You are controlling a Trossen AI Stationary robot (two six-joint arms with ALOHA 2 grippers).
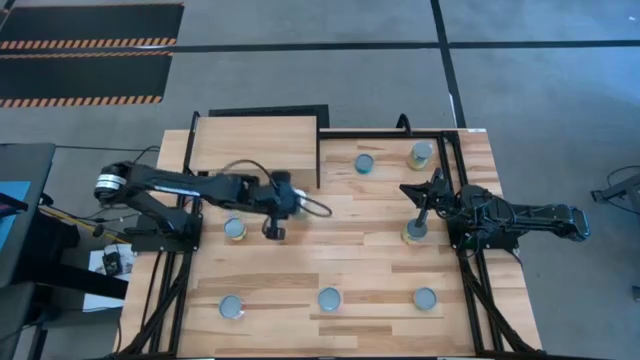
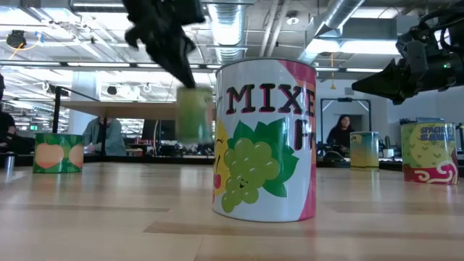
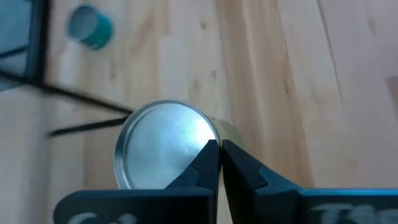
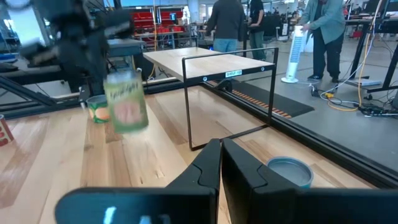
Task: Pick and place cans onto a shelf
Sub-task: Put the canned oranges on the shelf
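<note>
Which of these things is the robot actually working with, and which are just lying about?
Part of the job:
- lifted can, held by the left claw
- seven standing cans
- plywood shelf
- right claw, above one can

Just there:
- striped floor mats
- tower fan
- people in the room behind

A grey concrete floor point(image 1: 330, 80) with black, orange-striped mats point(image 1: 85, 70) surrounds the light planked surface point(image 1: 340, 250). Silver ducts point(image 2: 239, 22) and strip lights point(image 2: 94, 64) hang overhead. People point(image 4: 227, 22) stand near a white tower fan point(image 4: 296, 53).
</note>
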